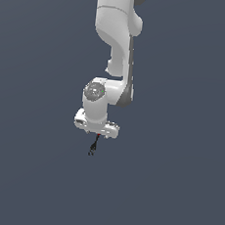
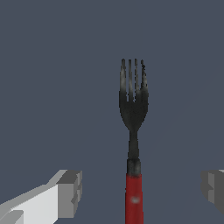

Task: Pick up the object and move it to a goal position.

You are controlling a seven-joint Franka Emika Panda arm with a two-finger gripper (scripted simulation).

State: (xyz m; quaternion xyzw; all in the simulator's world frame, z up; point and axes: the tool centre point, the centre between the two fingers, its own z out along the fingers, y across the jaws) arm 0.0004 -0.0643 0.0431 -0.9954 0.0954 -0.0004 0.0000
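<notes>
The object is a small fork with a red handle and a black head ending in several tines. In the wrist view my gripper is open, and its grey fingertips stand wide apart on either side of the red handle without touching it. In the exterior view the object is a tiny dark sliver with a red end, just beneath the white gripper, which points straight down over it. The hand hides part of the red handle there.
A plain dark grey-blue surface fills both views. The white arm comes down from the upper edge of the exterior view.
</notes>
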